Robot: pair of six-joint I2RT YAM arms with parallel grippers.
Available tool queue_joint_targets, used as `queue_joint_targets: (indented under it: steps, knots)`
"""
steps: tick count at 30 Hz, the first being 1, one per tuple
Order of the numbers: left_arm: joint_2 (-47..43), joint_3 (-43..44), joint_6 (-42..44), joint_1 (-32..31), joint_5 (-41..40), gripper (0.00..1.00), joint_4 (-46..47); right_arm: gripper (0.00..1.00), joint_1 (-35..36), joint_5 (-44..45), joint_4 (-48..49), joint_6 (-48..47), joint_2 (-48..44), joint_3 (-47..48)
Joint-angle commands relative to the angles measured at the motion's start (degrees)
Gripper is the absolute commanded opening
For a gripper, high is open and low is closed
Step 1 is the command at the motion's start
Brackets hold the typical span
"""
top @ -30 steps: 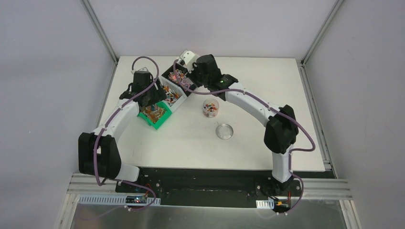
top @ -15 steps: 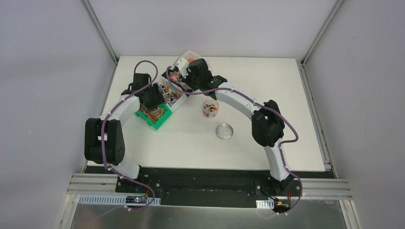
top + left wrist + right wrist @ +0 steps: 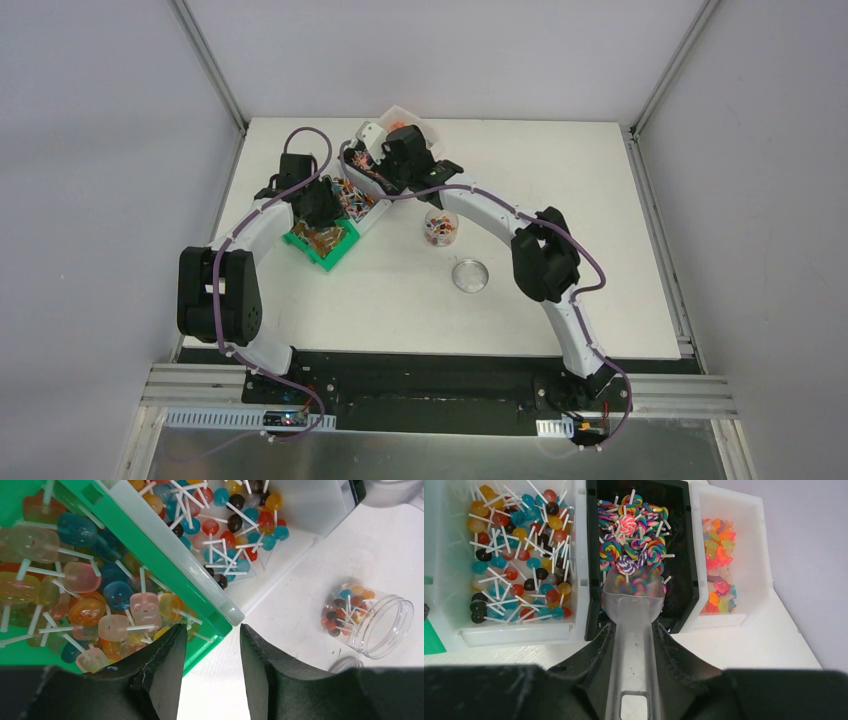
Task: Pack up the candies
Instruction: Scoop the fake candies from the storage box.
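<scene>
First, lid (image 3: 470,275): lying on the counter (image 3: 600,200), just on the near side of the jar and apart from it.
Jar (image 3: 440,227): standing open, with a shallow heap of candies (image 3: 345,607) sitting in its bottom.
Green bin (image 3: 322,243): sitting to the left of the jar, holding chunky candies (image 3: 80,577) on white sticks.
Left gripper (image 3: 211,635): hovering over the green bin's corner that is facing the jar, its jaws standing apart and gripping nothing.
White bin (image 3: 519,635): lying left of the jar and slightly farther, right against the green bin, with round candies (image 3: 514,555) filling it.
Black bin (image 3: 591,555): sitting beyond the jar and to its left, pressing against the white bin and holding swirl candies (image 3: 634,535).
Right gripper (image 3: 634,645): clamping the handle of a clear scoop (image 3: 631,597).
Scoop bowl: lying among the swirl candies in the black bin, a few showing through its clear wall.
Far white bin (image 3: 749,555): sitting farthest from the jar, beside the black bin, holding star candies (image 3: 719,560).
</scene>
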Motion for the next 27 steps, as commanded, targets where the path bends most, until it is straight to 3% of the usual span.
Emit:
queue_joint_targets:
  steps: [1,11,19,27]
  knots:
    - [0.0,1.2,0.1,0.0,2.4,0.43,2.0,0.00,0.3,-1.6,2.0,2.7,1.9,0.2]
    - [-0.1,1.1,0.2,0.0,3.9,0.40,2.3,0.00,0.3,-1.4,16.4,10.6,-1.8,-12.8]
    - [0.2,1.0,0.6,0.0,5.3,0.27,2.4,0.00,0.3,-2.8,24.5,12.3,-3.5,-18.6]
    - [-0.4,0.5,0.9,0.0,5.1,0.22,2.4,0.00,-1.1,-7.8,33.8,17.1,-4.7,-24.0]
